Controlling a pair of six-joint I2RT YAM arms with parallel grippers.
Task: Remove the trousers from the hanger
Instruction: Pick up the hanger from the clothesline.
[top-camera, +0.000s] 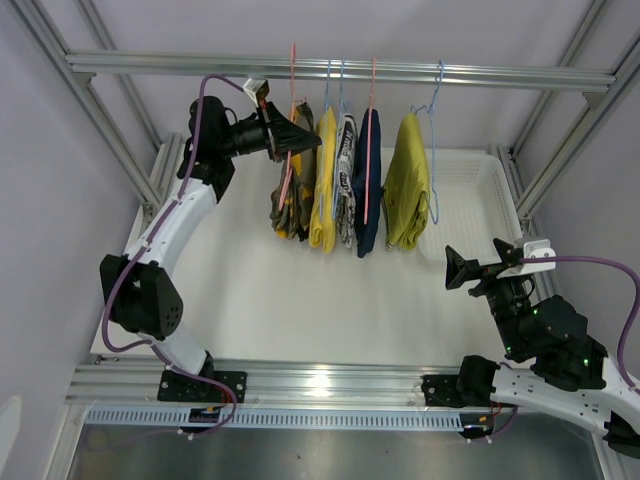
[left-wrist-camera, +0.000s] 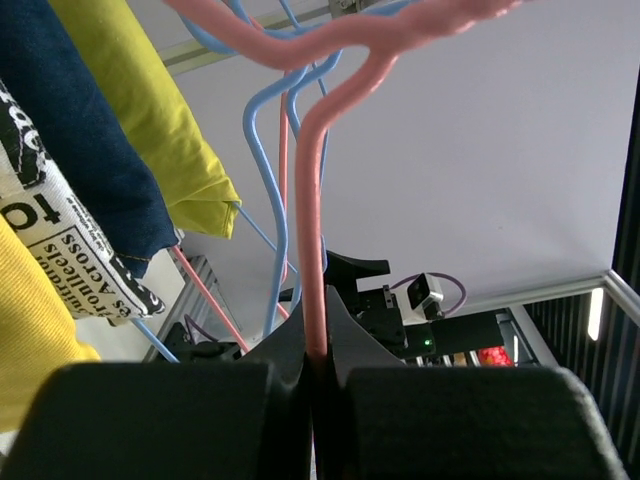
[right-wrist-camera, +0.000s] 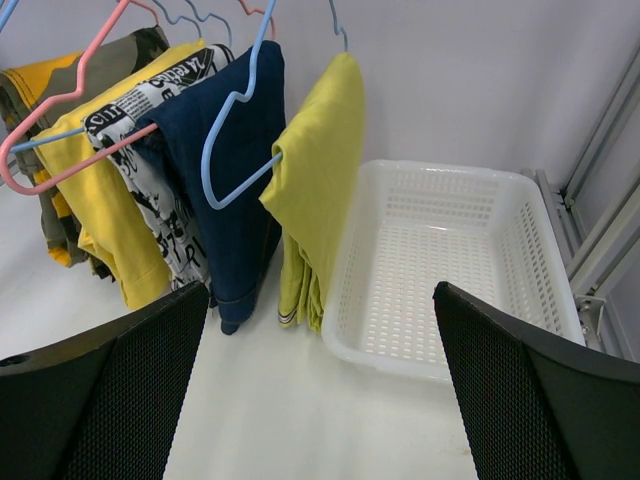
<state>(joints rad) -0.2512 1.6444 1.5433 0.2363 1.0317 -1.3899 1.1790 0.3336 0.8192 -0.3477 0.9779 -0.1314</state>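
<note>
Pink and thin, the hanger is pinched in the left pincer, camouflage trousers hanging just below it; a hard tug might unhook the hanger too (right pincer spread, well away).

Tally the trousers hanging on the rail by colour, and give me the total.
camouflage trousers: 1
bright yellow trousers: 1
black-and-white print trousers: 1
dark navy trousers: 1
mustard-olive trousers: 1
Total: 5

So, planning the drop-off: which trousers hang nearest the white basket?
The mustard-olive pair, at the right end of the row, right beside the basket. The navy pair and the rest hang further left.
</note>
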